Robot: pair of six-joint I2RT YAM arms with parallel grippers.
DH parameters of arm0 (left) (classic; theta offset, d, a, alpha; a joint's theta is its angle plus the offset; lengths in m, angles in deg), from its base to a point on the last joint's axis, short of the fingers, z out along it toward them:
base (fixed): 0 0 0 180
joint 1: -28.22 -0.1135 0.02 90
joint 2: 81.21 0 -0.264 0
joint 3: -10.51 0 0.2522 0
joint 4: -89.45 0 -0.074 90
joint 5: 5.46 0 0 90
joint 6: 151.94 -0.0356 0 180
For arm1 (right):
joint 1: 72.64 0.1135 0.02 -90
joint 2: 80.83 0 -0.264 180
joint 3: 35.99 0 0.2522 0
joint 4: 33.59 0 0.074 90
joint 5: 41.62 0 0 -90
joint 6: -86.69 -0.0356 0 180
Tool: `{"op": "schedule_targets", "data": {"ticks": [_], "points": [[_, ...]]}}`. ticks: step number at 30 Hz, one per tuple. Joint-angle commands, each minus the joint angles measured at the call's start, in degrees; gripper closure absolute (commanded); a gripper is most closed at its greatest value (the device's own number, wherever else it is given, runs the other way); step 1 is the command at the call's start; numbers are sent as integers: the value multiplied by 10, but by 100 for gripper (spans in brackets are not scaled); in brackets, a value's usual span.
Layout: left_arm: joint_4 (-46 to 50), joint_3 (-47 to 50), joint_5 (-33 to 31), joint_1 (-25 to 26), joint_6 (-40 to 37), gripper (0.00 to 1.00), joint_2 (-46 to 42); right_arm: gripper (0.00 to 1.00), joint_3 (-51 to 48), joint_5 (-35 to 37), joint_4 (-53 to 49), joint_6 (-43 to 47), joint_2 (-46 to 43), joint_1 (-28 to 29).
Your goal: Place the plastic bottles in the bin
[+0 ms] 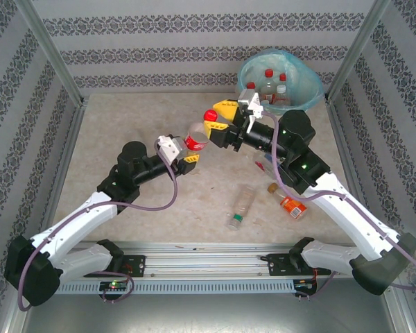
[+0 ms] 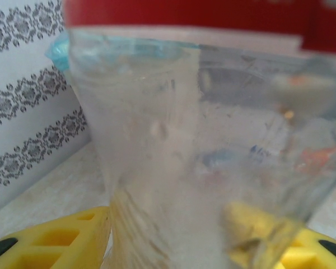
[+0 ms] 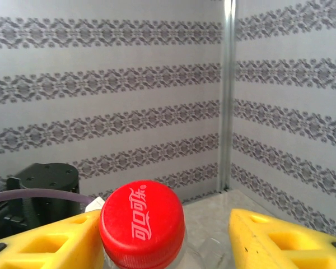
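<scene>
A clear plastic bottle (image 1: pixel 196 137) with a red label and a red cap (image 1: pixel 209 115) hangs above the table's middle. My left gripper (image 1: pixel 187 150) is shut on its lower body; in the left wrist view the bottle (image 2: pixel 185 157) sits between the yellow fingers (image 2: pixel 50 241). My right gripper (image 1: pixel 218 118) stands open round the cap (image 3: pixel 141 223), its left finger (image 3: pixel 45 244) against the cap and its right finger (image 3: pixel 280 241) apart from it. The bin (image 1: pixel 312 87), lined in turquoise, stands at the back right with several bottles inside. Three more bottles lie on the table: a clear one (image 1: pixel 241 207), an orange one (image 1: pixel 289 204) and one partly under the right arm.
Patterned walls with metal corner posts (image 1: pixel 52 59) close in the table on three sides. The bottle under the right arm is clear, with red on its label. The arms' rail (image 1: pixel 208 263) runs along the near edge.
</scene>
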Motion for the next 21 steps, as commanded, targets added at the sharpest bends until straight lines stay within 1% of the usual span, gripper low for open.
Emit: {"op": "schedule_targets", "data": {"ticks": [1,3,5,8,9,10,11,12,17,21], "points": [[-38,6,11,9,-38,56,-14,47,23,-25,-5,4,-1,4],[-35,6,11,10,-42,56,-16,53,20,-24,-8,2,-7,4],[-32,8,10,11,-47,56,-17,57,20,-24,-15,1,-10,4],[-28,8,10,12,-55,57,-18,60,21,-27,-26,1,-14,4],[-27,8,10,12,-57,57,-17,59,21,-29,-26,1,-15,5],[-24,7,10,12,-59,57,-16,57,20,-29,-26,0,-16,4],[-21,6,11,13,-61,57,-15,52,20,-28,-27,0,-18,5],[-19,5,12,13,-62,56,-14,50,19,-27,-26,0,-19,6],[-15,3,15,13,-63,56,-9,53,24,-27,-32,2,-18,5],[-6,0,19,13,-69,56,-2,49,22,-20,-33,4,-17,6]]}}
